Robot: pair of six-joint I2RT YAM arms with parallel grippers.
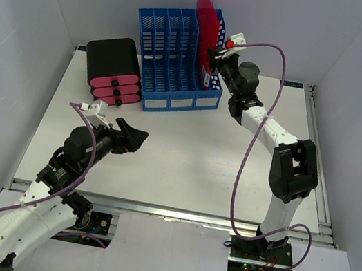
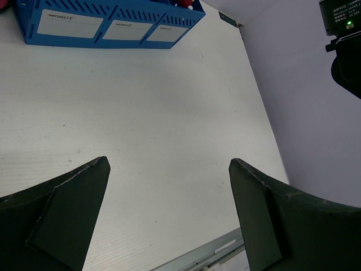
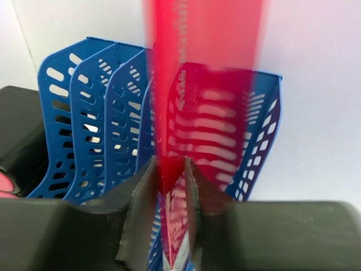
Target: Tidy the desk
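Filing the red folder [image 1: 207, 7] into the blue file rack [image 1: 174, 57] looks to be the step in hand. The right gripper [image 1: 211, 62] sits at the rack's right-hand end, upper middle of the top view. In its wrist view the jaws pinch the folder's lower part from both sides, and the sheet rises upright and blurred above them. The folder's foot appears to be in the last slot; how deep cannot be told.

The left gripper [image 1: 131, 137] hangs over bare tabletop [image 1: 182, 171] left of centre, jaws spread wide, holding nothing. The tabletop fills the middle of the top view, with its silver rail [image 1: 167, 212] along the bottom. The rack and a black drawer box [image 1: 113, 60] stand side by side at its upper edge.

Judgement on doing it well:
- Hold the folder vertical and parallel to the dividers so its lower edge does not catch.
- Lower it until it bears on the slot floor before letting go.
- Spread the jaws only a little and draw off clear of the sheet, so it is not dragged back out.
- The folder stands much taller than the rack, so it may lean once free.
- The left arm is well apart and need not move.
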